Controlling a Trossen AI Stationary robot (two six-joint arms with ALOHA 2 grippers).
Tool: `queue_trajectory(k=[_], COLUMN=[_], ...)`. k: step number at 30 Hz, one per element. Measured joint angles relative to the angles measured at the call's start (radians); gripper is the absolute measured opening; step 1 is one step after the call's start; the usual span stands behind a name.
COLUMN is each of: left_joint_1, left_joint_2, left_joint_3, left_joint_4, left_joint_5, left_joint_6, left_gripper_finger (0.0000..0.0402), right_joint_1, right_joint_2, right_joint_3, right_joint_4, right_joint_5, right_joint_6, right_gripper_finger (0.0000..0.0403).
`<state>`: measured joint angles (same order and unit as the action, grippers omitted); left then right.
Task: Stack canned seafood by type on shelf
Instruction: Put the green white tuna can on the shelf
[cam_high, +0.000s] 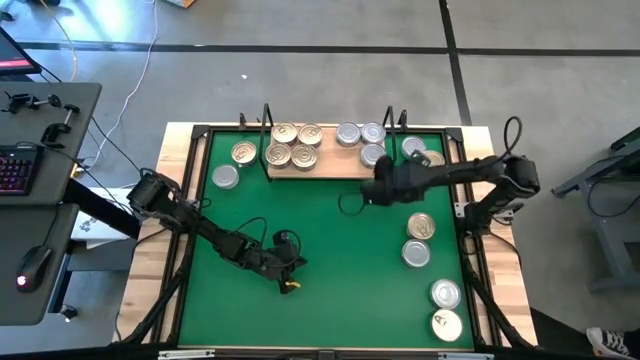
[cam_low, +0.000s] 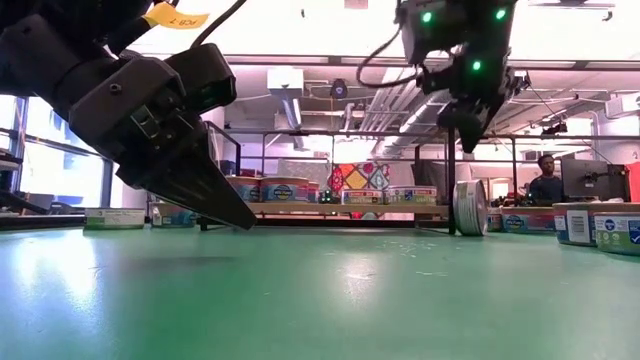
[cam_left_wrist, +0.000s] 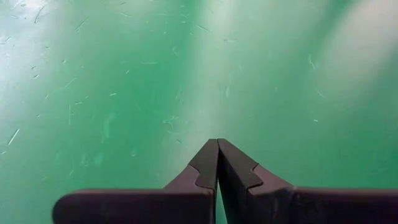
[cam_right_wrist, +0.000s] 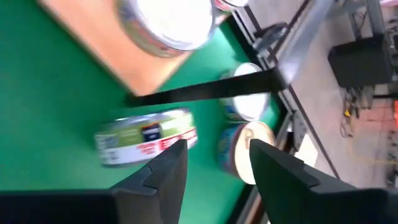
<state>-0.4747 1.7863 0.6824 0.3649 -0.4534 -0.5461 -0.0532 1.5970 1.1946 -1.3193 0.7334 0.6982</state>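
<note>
Round flat metal tins (cam_high: 292, 145) crowd the pale wooden shelf (cam_high: 330, 165); beside it, the right gripper (cam_high: 383, 178) has parted, empty fingers, while the left gripper (cam_high: 288, 262) has closed ones.

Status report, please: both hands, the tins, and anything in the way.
Left hand shut, empty, low over the green mat. Right hand open, empty, just off the shelf. One tin on edge nearby. Nothing blocking.

**Bright overhead light, blur at the right wrist**

You get even light in the high view. In the low view, ceiling lights blow out the top and sheen the mat (cam_low: 330, 290). Glare washes the left wrist view's upper corners. The right wrist view is smeared: a tin (cam_right_wrist: 146, 138) and the shelf (cam_right_wrist: 106, 43) blur.
</note>
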Motion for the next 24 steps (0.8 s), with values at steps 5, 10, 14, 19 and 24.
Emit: queue_trajectory(k=[5,10,14,19,24], left_joint_1=[-0.004,-0.005,-0.007,-0.019,-0.019], left_joint_2=[0.0,0.0,0.0,0.0,0.0], left_joint_3=[0.0,0.0,0.0,0.0,0.0], left_joint_4=[0.0,0.0,0.001,0.006,0.008], left_joint_5=[-0.002,-0.002,-0.004,-0.033,-0.043], left_joint_6=[0.0,0.0,0.0,0.0,0.0], left_gripper_finger=[0.0,0.0,0.0,0.0,0.0], right_joint_1=[-0.095,-0.084,-0.035,-0.038,-0.083], right_joint_2=[0.0,-0.041,-0.174,-0.415,-0.502], right_joint_3=[0.0,-0.002,-0.083,-0.306,-0.474], right_joint_4=[0.003,-0.001,0.032,0.223,0.515], right_joint_5=[-0.06,-0.125,-0.155,-0.194,-0.224], right_joint_6=[-0.15,-0.292,-0.385,-0.313,-0.248], right_gripper_finger=[0.0157,0.0153,0.0153,0.0153,0.0153])
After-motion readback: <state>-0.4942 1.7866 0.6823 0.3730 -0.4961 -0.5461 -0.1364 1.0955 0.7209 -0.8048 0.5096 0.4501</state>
